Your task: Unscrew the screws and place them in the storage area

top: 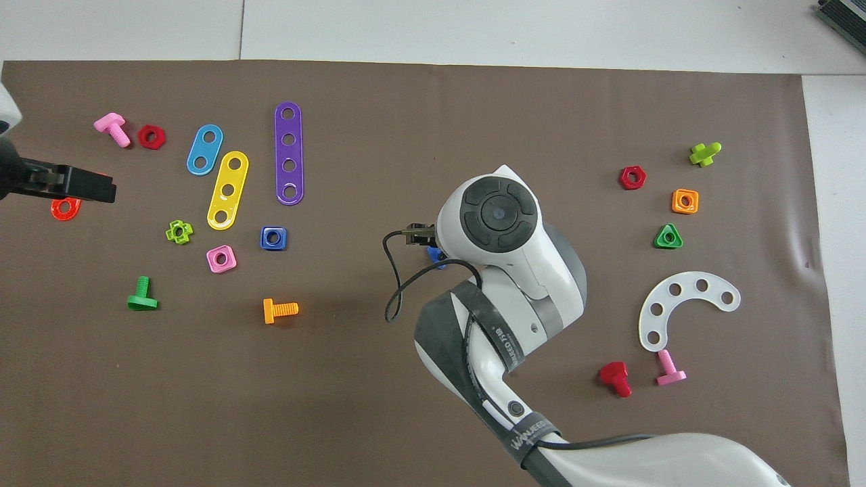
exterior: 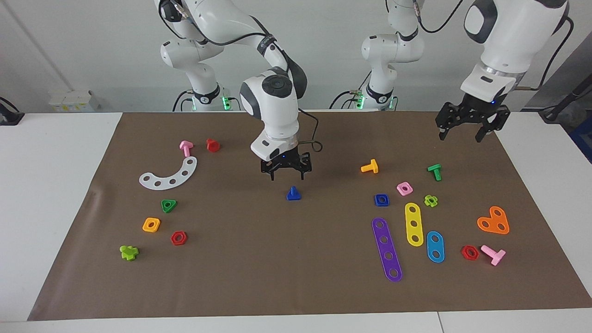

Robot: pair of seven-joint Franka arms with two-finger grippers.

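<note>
The dark-blue bolt (exterior: 293, 193) stands on its flat head on the brown mat (exterior: 296, 277), mid-table, shaft up. My right gripper (exterior: 287, 177) is open and empty, well above the mat near the bolt and not touching it. In the overhead view the right arm's wrist (top: 499, 215) hides most of the bolt (top: 436, 256). The storage area lies toward the right arm's end, with the white curved strip (exterior: 169, 175), green triangle nut (exterior: 169, 205), orange square nut (exterior: 151, 225) and red hexagon nut (exterior: 178, 238). My left gripper (exterior: 467, 134) is moving, open and raised over the left arm's end.
Toward the left arm's end lie purple (exterior: 386, 249), yellow (exterior: 414, 224) and blue (exterior: 435, 246) strips, a blue square nut (exterior: 381, 200), a pink nut (exterior: 404, 188), orange (exterior: 370, 167) and green (exterior: 434, 171) bolts, and an orange plate (exterior: 494, 221). A pink bolt (exterior: 186, 147) and red bolt (exterior: 212, 145) lie near the white strip.
</note>
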